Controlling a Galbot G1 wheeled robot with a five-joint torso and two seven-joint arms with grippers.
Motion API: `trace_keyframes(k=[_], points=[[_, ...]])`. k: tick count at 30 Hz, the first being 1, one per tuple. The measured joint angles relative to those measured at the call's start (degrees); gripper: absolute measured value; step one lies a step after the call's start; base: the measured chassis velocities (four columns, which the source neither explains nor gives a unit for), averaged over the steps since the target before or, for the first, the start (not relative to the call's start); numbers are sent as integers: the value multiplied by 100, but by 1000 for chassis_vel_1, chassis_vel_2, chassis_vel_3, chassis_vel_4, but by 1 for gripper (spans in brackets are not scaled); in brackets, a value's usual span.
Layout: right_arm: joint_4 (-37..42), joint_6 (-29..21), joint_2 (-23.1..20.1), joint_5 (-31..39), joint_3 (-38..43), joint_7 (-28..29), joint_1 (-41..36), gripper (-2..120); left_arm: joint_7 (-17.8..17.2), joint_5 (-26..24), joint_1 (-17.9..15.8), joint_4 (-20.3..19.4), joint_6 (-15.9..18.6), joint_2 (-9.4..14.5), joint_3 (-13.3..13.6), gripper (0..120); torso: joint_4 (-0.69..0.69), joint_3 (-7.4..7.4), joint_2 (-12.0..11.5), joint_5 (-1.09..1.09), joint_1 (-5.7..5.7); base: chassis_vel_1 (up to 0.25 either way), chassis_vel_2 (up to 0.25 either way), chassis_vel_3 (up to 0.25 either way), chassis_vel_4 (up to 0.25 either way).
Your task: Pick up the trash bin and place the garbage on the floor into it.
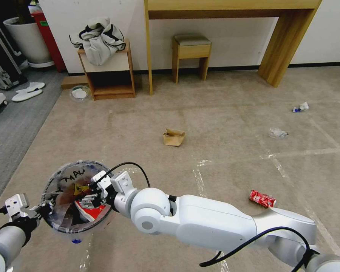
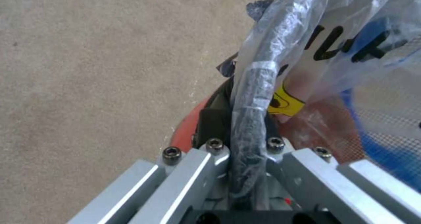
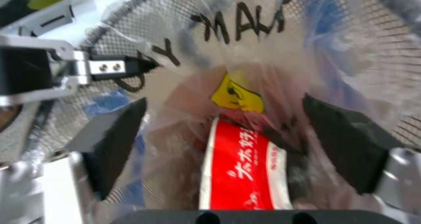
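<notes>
Right wrist view looks down between the right gripper's 2 dark jaws, which stand wide open with nothing held between them. Below them a red wrapper with white writing lies inside the trash bin. Its clear bag has black letters near the rim.

From the head view, the right gripper hangs over the mouth of the trash bin. The left gripper has its jaws closed on the bin's rim on the robot's left side.

Farther off on the floor lie a brown paper bag, a crushed red can, a bit of clear plastic and a white and blue scrap.
</notes>
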Motion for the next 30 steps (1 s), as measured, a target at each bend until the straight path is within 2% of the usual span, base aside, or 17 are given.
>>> trace_keyframes(k=[9, 11, 25, 30], points=[[403, 522, -85, -129, 495, -299, -74, 100, -54, 119, -8, 92, -16, 12, -36, 0, -1, 0, 0, 1, 0, 0, 0, 0, 0], [469, 547, -100, -132, 575, -327, -84, 100, -40, 142, -10, 106, -12, 5, -31, 0, 2, 0, 0, 0, 0, 0, 0, 0, 0], [586, 611, -86, -176, 627, -390, -226, 100, 12, 184, 1, 125, -11, -24, -22, 0, 0, 0, 0, 0, 0, 0, 0, 0, 0], [626, 824, -83, -150, 940, -569, -236, 100, 20, 181, -18, 137, -9, -32, -29, 0, 1, 0, 0, 0, 0, 0, 0, 0, 0]])
